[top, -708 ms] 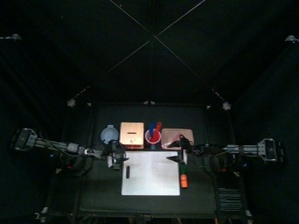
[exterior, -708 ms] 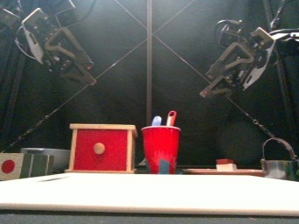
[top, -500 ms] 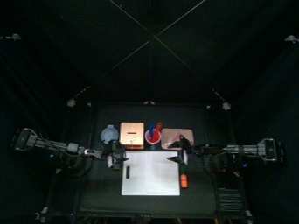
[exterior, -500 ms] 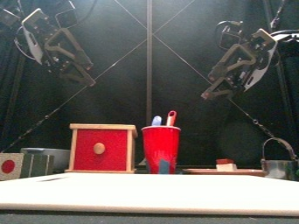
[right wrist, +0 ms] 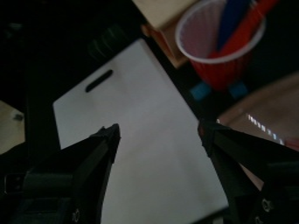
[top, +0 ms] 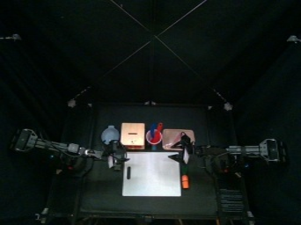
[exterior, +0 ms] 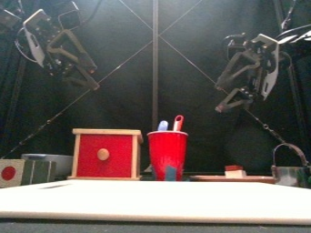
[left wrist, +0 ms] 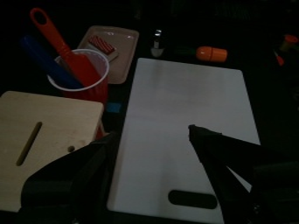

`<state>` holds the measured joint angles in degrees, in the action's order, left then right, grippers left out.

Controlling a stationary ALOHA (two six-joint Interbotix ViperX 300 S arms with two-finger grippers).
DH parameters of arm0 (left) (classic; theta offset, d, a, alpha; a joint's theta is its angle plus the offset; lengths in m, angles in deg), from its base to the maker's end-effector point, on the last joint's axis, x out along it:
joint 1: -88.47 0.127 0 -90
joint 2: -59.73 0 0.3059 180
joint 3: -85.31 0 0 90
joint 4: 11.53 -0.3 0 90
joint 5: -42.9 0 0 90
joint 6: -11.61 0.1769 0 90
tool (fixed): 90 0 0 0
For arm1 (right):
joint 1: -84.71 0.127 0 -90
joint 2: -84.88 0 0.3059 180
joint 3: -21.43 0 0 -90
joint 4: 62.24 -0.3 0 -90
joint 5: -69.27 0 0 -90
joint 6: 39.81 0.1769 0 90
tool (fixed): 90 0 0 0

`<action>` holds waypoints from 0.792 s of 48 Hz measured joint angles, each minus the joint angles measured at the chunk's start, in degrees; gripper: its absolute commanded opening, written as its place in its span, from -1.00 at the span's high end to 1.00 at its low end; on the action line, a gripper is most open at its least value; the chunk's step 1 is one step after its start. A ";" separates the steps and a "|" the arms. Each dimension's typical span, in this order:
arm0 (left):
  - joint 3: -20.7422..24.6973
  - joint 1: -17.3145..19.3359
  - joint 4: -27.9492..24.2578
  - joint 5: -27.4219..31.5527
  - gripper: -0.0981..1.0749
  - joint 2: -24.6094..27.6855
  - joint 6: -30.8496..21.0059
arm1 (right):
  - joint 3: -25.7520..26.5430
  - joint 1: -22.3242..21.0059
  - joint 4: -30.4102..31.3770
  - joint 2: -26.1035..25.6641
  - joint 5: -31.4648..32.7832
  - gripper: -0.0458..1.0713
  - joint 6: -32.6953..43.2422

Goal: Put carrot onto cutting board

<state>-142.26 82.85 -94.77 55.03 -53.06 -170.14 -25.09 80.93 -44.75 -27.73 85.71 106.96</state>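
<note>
The cutting board [top: 153, 172] is a large white rectangle at the table's middle, with a handle slot near its left edge. It takes up about a third of the left wrist view [left wrist: 187, 131] and shows in the right wrist view [right wrist: 128, 131]. The carrot [top: 185, 181], small and orange, lies on the black table just off the board's right edge, toward the front; it also shows as the carrot [left wrist: 211, 53] in the left wrist view. My right gripper [right wrist: 163, 162] hangs open above the board's right back corner, nothing between its jaws. The left gripper [left wrist: 152, 166] hangs open over the board's left side.
Behind the board stand a wooden box with a red front [exterior: 107, 153], a red cup [exterior: 168, 155] holding blue and red utensils, and a pinkish-tan tray [top: 179, 137]. A grey item [top: 109, 134] sits at the back left, a metal cup [exterior: 289, 173] at the right.
The right arm has swung a little to the right and its gripper has turned. The left arm, board and carrot have not moved.
</note>
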 measured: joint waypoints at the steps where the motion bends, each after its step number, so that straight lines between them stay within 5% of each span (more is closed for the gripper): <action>1: 0.00 0.09 0.09 -0.09 -0.85 0.00 0.00 | 0.62 0.62 -1.93 -0.18 2.90 -0.87 0.18; 11: 0.00 0.09 0.26 0.18 -0.85 0.00 0.00 | 3.43 4.31 -22.50 1.05 17.31 -0.87 0.44; 20: -1.05 0.18 0.35 0.53 -0.85 0.00 0.00 | 3.43 6.33 -36.21 6.50 22.06 -0.87 1.76; 26: -1.23 0.26 0.26 1.23 -0.85 0.00 0.09 | 3.96 10.02 -35.68 11.43 23.99 -0.87 9.93; 38: -1.23 0.53 0.00 1.23 -0.85 0.00 0.09 | 4.83 18.81 -23.99 14.85 26.28 -0.87 34.45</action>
<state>-143.49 83.38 -94.77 56.26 -53.06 -170.06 -20.26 99.74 -68.74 -12.88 111.99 141.42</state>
